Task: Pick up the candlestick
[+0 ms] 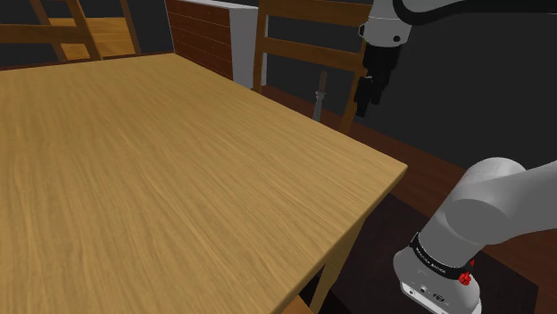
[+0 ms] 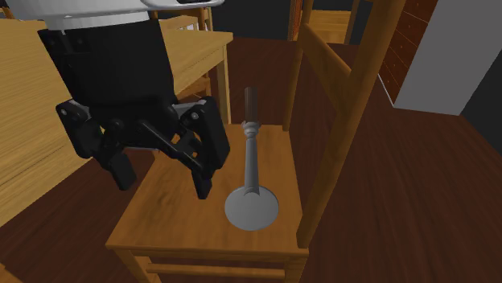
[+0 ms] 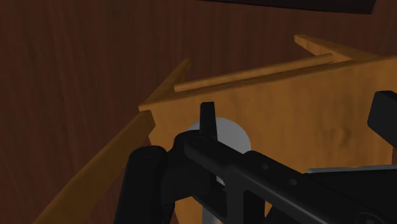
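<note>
Dark wooden flooring is showing under a light wooden chair that is standing just past the corner of a large wooden table. On the white arm, a black band is carrying white lettering too small to read, with a small red mark beside it. The candlestick is standing upright on the chair seat, close to the backrest. It is showing plain grey, with a round flat base, a slender turned stem and a dark tip. The black gripper is hanging over the seat just beside the candlestick, without touching it. Its jaws are standing spread apart, with nothing between them.
</note>
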